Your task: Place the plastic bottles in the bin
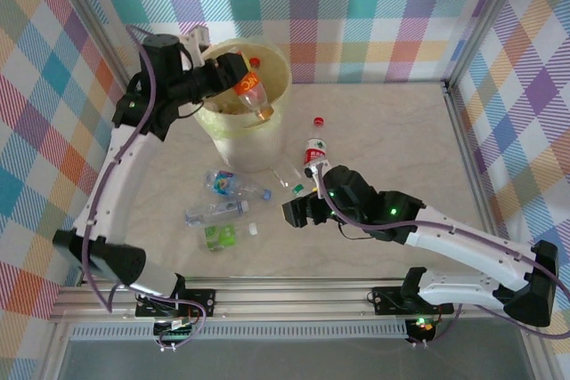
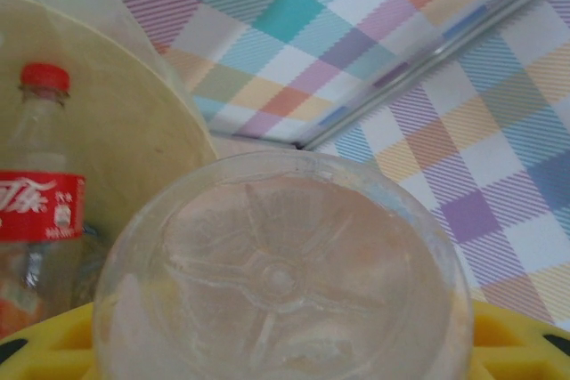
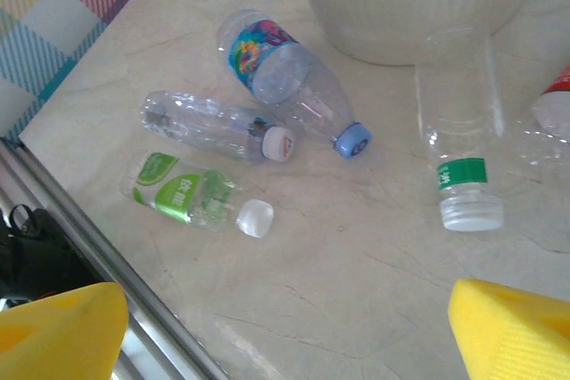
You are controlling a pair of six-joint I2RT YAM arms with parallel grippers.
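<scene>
The orange bottle is grasped by the left fingers, clenched around its clear base, and is held tilted over the mouth of the bin. Beyond these fingers, to their left, a cola bottle with a red cap is seen inside the bin. The right fingers are released and spread wide above the bench, with nothing between them. Ahead of them five bottles are laid on the bench. The green bottle is nearest on the left, with the clear bottle just beyond it. The blue bottle is farther off. The banded bottle is to the right, its base toward the bin.
</scene>
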